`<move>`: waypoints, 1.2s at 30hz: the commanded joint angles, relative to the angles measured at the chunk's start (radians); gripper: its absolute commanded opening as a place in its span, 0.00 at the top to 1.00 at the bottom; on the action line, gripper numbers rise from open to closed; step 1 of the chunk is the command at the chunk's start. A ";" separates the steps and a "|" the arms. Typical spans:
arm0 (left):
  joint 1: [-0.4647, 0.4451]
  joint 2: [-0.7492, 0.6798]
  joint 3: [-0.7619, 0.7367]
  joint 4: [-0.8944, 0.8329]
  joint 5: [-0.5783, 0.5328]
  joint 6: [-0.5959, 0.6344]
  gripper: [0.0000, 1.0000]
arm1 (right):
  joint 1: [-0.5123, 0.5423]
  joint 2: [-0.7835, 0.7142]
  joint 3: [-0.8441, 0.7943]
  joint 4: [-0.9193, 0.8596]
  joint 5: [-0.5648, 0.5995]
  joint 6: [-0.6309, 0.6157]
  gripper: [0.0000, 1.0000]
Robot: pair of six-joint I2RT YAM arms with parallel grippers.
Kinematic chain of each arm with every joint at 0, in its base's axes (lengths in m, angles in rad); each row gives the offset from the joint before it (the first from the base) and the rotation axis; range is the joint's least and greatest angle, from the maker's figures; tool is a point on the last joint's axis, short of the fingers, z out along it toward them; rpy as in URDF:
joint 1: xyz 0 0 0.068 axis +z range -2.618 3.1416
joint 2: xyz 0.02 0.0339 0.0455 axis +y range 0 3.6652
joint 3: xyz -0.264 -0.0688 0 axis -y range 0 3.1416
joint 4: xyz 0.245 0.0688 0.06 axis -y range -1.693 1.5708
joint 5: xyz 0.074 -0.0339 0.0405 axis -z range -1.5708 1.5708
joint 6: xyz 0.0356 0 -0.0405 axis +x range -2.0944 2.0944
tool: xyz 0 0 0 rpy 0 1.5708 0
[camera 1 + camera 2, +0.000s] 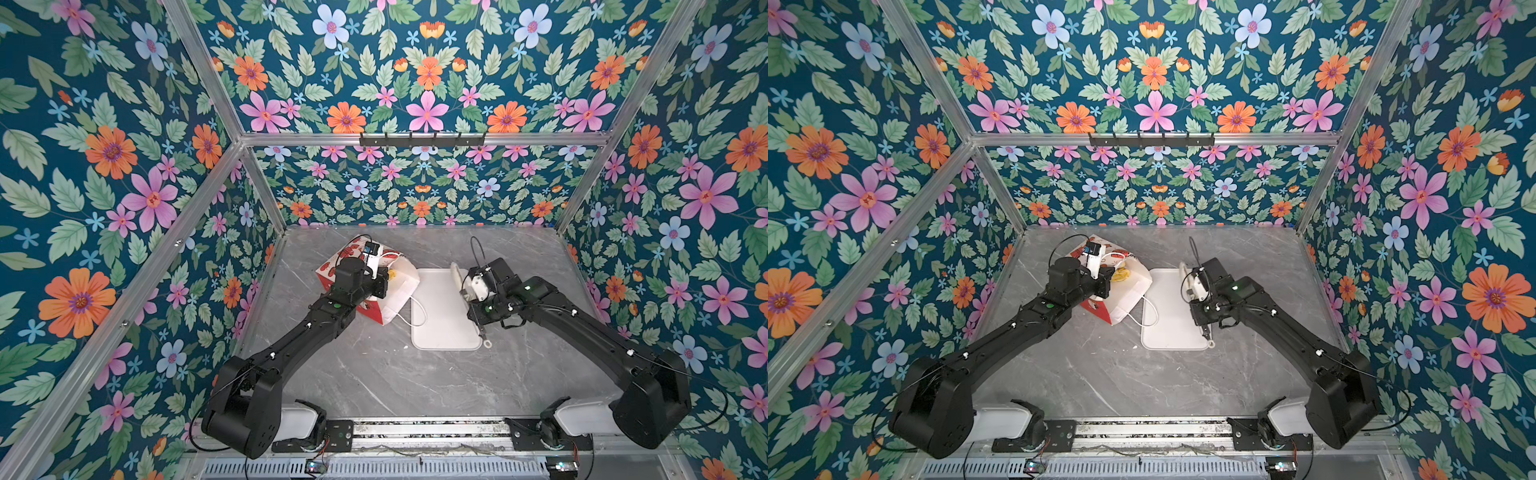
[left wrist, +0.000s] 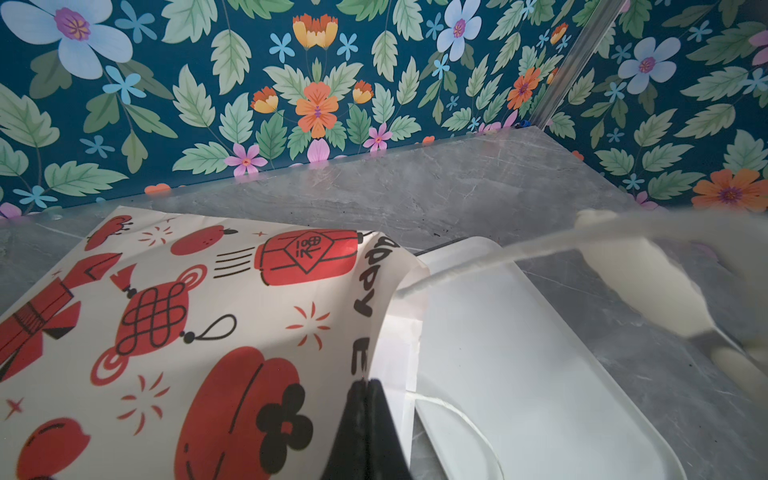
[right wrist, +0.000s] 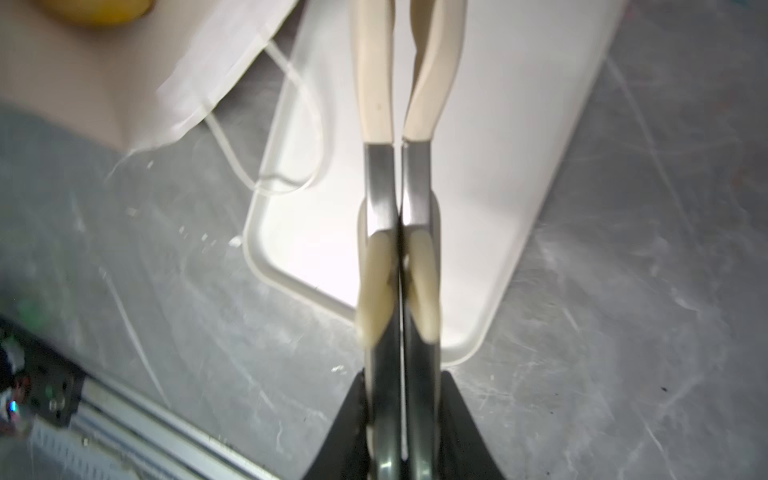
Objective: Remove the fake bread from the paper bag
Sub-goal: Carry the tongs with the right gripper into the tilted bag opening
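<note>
The paper bag (image 1: 328, 272) lies on its side on the grey marble table (image 1: 374, 374), its white-lined mouth turned toward the white tray (image 1: 444, 320) just beside it, and one thin cord handle (image 1: 417, 318) loops from the mouth onto the tray. The left gripper (image 2: 368, 390) is pinched fully closed on the upper rim of the bag's mouth, as the left wrist view shows, with the printed panel on one side of the black fingers and the white lining on the other. The fake bread (image 1: 391, 274) shows only as a yellow piece just inside the mouth, close beside that gripper in both top views; which pastry it is cannot be told, and the rest is hidden by the paper. The right gripper (image 3: 401, 395) is clamped on the metal arms of a pair of cream-tipped tongs (image 3: 399, 187), squeezing them nearly together. The tongs hang over the tray, with nothing seen between the arms. Their tips (image 1: 456, 274) sit above the tray's far end, outside the bag and apart from the yellow piece.
</note>
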 commanded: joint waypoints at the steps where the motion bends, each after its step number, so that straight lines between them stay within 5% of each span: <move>1: 0.000 -0.005 0.006 0.021 0.002 -0.004 1.00 | 0.085 -0.007 0.000 -0.051 -0.037 -0.101 0.79; 21: 0.001 -0.043 0.003 -0.010 0.045 0.005 1.00 | 0.153 0.358 0.193 0.109 -0.018 -0.196 0.74; 36: 0.001 -0.063 -0.014 -0.010 0.058 0.004 1.00 | 0.074 0.476 0.310 0.160 0.032 -0.206 0.62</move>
